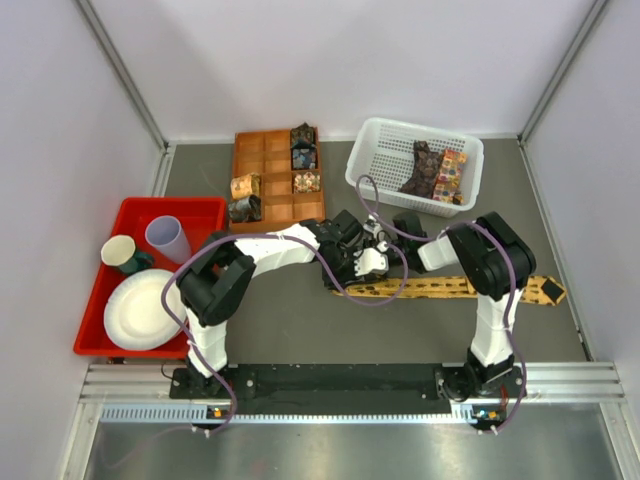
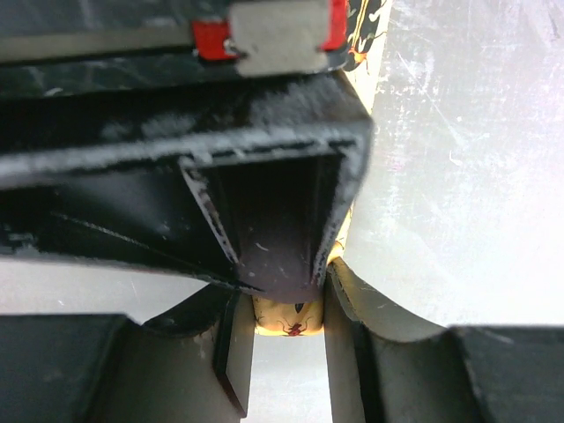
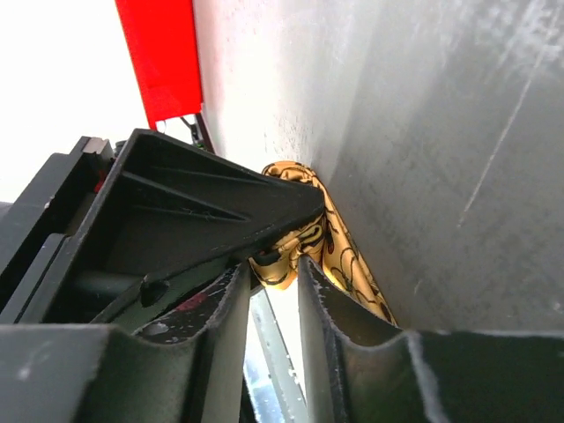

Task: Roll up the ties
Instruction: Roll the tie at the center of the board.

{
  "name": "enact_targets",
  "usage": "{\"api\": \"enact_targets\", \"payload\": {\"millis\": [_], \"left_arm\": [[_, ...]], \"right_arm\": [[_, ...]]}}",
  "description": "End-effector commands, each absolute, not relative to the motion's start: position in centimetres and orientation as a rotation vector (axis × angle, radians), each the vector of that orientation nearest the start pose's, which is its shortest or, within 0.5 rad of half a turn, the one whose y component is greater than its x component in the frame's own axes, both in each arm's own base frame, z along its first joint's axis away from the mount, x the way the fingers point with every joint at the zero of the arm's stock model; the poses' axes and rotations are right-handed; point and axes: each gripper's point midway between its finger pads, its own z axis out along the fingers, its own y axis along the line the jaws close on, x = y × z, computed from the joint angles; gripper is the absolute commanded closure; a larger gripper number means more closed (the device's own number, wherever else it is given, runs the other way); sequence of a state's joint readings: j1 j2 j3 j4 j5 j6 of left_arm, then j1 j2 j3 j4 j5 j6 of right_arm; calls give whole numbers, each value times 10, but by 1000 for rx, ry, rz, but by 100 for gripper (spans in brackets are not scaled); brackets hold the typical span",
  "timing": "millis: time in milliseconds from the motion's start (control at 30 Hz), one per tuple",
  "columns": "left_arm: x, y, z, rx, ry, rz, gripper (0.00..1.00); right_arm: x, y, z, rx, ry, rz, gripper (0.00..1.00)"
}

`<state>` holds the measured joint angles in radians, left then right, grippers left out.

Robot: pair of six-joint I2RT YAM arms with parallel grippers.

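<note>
Currently the biggest container on the grey table point(image 1: 300, 330) is the red bin point(image 1: 205, 214), left of the orange-brown compartment tray point(image 1: 275, 208) and nearer the arm bases. It holds a round white plate point(image 1: 145, 308), a lavender cup point(image 1: 167, 238) and a dark green cup point(image 1: 122, 252). Just right of the tray is the white mesh basket point(image 1: 372, 160), with a dark brown tie point(image 1: 420, 168) and a multicoloured tie point(image 1: 451, 176) bunched inside. The tray itself carries five rolled ties point(image 1: 303, 146): three in its right column at the far end and two in its left column nearer me. In front of the tray, the golden-yellow tie point(image 1: 480, 287) lies flat as a long strip running off to the right. Both grippers and a purple cable point(image 1: 385, 290) cross over its left end, so from overhead I can see only part of that end. My left gripper point(image 2: 287, 301) has its fingers narrow, with yellow fabric pinched between them. My right gripper point(image 3: 275, 263) is also narrow, with the curled tie end at its tips, but I cannot tell whether it grips. The cloth is glossy, with dark curling markings, and the tabletop is scuffed.
</note>
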<state>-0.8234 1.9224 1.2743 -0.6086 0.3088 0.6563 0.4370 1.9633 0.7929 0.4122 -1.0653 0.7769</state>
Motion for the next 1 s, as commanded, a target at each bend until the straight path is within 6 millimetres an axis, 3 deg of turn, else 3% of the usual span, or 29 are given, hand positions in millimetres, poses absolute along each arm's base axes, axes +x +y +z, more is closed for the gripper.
{"api": "enact_targets", "payload": {"millis": [0, 200, 333, 500, 767, 900, 933, 967], "left_arm": [[189, -265, -49, 2106, 2268, -540, 77], [187, -264, -50, 2105, 2279, -547, 76], [188, -264, -48, 2080, 2295, -545, 70], [196, -270, -37, 1996, 2263, -592, 49], [227, -285, 11, 1766, 2094, -715, 35], [240, -298, 47, 1610, 1918, -841, 32], [234, -296, 57, 1572, 1869, -901, 30], [241, -305, 68, 1547, 1775, -910, 29]], "right_arm": [[258, 315, 75, -333, 2338, 1895, 78], [256, 314, 66, -324, 2379, 1897, 100], [249, 307, 54, -347, 2458, 1833, 100], [243, 292, 31, -378, 2586, 1655, 100], [249, 277, 12, -366, 2695, 1438, 100], [250, 273, 11, -368, 2714, 1392, 100], [251, 272, 11, -376, 2714, 1368, 100], [249, 271, 10, -380, 2721, 1360, 100]]}}
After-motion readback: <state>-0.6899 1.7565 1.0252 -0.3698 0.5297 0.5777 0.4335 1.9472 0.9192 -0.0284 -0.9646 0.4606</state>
